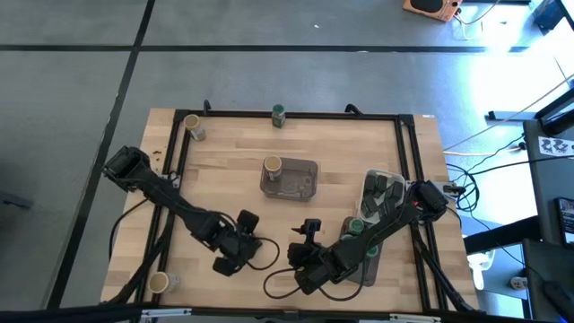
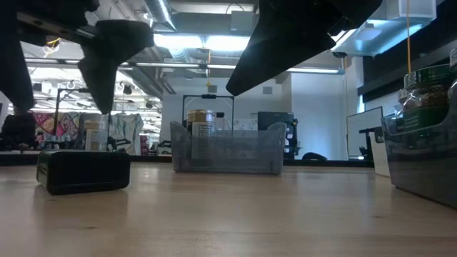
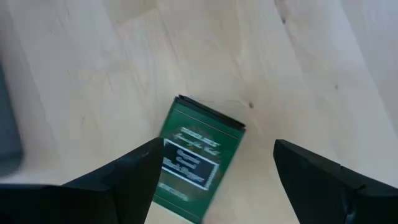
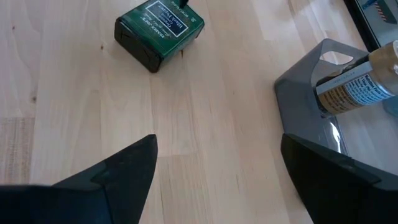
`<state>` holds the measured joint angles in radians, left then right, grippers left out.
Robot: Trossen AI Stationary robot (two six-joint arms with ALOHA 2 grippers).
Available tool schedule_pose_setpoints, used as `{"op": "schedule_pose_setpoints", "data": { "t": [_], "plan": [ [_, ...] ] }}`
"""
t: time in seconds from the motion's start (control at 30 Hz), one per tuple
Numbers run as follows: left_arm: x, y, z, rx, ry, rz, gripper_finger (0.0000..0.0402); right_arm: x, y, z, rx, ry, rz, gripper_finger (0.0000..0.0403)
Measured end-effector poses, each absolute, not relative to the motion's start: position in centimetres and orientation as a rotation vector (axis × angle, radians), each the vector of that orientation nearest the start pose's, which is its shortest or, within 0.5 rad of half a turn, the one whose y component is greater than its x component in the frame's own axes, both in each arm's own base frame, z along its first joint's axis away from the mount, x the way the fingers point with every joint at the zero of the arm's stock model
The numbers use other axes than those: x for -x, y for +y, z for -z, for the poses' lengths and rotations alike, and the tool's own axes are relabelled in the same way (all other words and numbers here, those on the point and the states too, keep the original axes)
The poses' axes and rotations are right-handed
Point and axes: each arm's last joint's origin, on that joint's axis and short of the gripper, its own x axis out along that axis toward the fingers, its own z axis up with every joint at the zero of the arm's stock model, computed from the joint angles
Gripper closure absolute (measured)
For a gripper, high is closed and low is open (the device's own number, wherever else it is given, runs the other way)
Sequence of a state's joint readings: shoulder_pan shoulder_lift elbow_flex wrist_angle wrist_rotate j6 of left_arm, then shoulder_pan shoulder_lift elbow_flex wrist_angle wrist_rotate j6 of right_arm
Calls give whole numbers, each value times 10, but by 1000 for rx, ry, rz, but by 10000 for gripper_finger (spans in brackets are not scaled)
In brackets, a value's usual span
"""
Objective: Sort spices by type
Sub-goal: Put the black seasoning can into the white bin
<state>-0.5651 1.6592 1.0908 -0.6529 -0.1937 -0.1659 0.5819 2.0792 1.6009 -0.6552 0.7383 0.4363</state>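
Far left: tan-lidded jars sit at the table's back-left corner and front-left corner. The left gripper, fingers spread, hovers directly over a green-labelled dark tin lying flat on the wood, holding nothing. Center: a clear grey tray holds one tan-lidded jar; green-lidded jar at the back edge; right gripper open and empty near the front, more tins in the right-side tray.
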Motion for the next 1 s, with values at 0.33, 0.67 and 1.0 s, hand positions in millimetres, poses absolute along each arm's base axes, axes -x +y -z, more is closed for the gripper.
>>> {"op": "schedule_pose_setpoints", "data": {
  "t": [0.33, 0.67, 1.0],
  "plan": [
    [-271, -162, -196, -401, 1120, 197, 44, -371, 221, -194, 287, 833, 319, 63],
    [-276, -164, -180, -423, 1159, 189, 5, -371, 222, -193, 274, 847, 298, 63],
    [-280, -167, -153, -461, 1241, 179, 6, -371, 222, -193, 274, 847, 298, 63]
  ]
}}
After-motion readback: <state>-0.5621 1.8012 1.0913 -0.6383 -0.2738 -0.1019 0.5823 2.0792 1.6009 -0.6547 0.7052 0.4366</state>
